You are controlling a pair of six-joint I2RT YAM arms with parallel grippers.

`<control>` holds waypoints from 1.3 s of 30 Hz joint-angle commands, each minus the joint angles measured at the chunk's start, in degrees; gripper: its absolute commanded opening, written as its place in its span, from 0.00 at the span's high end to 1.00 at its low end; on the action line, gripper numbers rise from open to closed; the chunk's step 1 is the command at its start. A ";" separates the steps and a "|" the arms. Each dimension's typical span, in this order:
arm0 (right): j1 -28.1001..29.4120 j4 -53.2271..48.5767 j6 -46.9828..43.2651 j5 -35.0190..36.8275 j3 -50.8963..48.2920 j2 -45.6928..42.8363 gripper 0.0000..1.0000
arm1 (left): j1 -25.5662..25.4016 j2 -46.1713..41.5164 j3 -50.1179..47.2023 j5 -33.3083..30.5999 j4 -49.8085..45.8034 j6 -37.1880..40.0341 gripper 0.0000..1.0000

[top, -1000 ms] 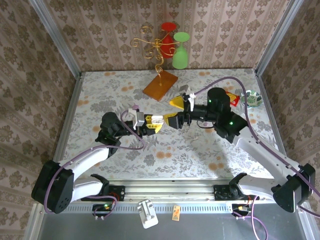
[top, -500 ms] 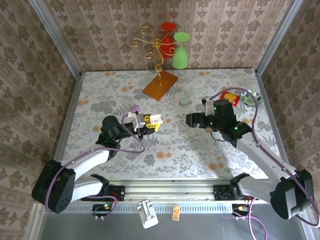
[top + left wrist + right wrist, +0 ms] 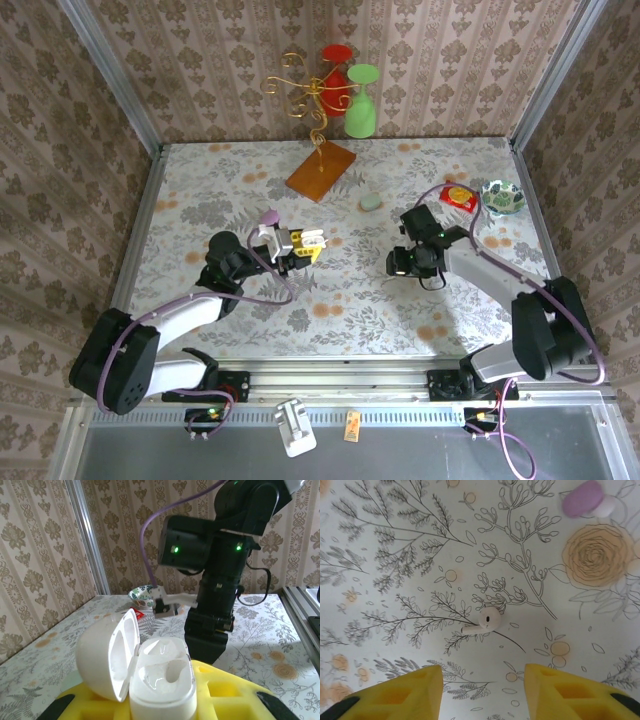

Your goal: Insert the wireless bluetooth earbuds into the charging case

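You've got gold wire stand [image 3: 300, 85] on wooden base [image 3: 322, 172] at back, red glass [image 3: 336, 85], green glass [image 3: 361, 108] beside it; red packet [image 3: 457, 195] by patterned bowl [image 3: 502, 197]

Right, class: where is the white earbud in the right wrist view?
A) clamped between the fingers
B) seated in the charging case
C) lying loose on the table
C: the earbud lies on the flowered table, clear of both yellow fingers of the right end effector.

White earbud [image 3: 487, 619], white charging case [image 3: 150, 675], yellow jaws, floral-printed table [image 3: 395, 580].
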 commanded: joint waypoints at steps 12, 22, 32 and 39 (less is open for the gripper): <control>0.70 -3.19 1.89 3.11 7.02 13.07 0.68 | 0.20 -1.95 -1.51 -0.78 -1.24 3.21 1.00; 0.55 -4.37 2.08 2.65 8.29 16.39 0.72 | 0.16 -0.43 -0.89 -0.30 -0.79 3.33 1.00; 0.63 -4.23 -0.26 2.93 8.43 16.88 0.78 | 0.17 -0.31 -0.80 -0.22 -0.79 3.31 1.00; 4.90 -4.21 -7.87 9.24 8.96 11.98 0.79 | 0.20 1.19 -0.12 0.39 -0.45 2.25 1.00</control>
